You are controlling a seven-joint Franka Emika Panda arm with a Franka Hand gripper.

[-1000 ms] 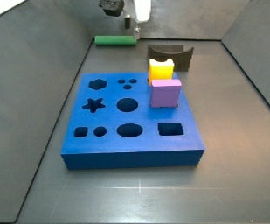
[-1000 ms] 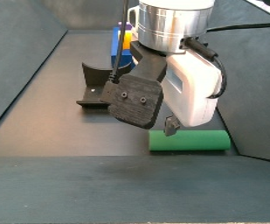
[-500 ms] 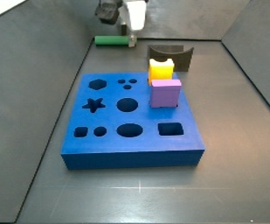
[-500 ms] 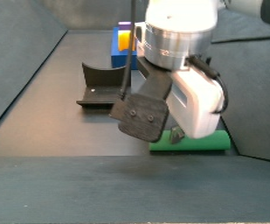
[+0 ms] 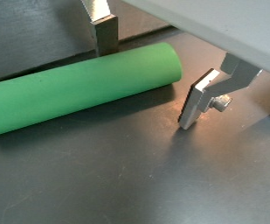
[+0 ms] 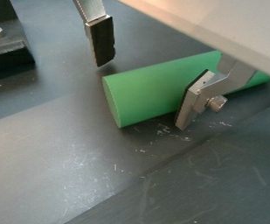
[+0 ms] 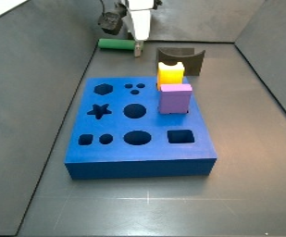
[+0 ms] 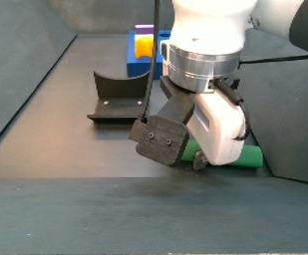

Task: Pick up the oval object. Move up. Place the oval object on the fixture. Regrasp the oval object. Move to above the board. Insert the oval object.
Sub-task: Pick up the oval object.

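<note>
A dark grey floor with low grey walls holds everything. The gripper (image 6: 148, 74) is low at the far end of it, spread wide, with the oval object (image 6: 178, 83) lying flat on the floor between its fingers (image 6: 99, 39) and not yet pinched: a clear gap shows on one side only in each wrist view.

The risk from here appears to be an off-centre grasp. In a wrist view the fingers straddle the peg close to one rounded end (image 5: 161, 66), so closing there might let it pivot or droop on the lift. The smooth round side could also roll away from one pad as the other touches first, and a finger tip set too low may scrape the floor.

The wrist views show the finger gaps and that end of the peg; neither shows the fixture (image 8: 113, 97) or the board (image 7: 139, 120) as a whole. A side view places them: the fixture to one side of the gripper, the board beyond it, carrying a yellow block (image 7: 171, 71) and a purple cube (image 7: 175, 97). In a side view the gripper's body hides most of the peg (image 8: 247, 159).
</note>
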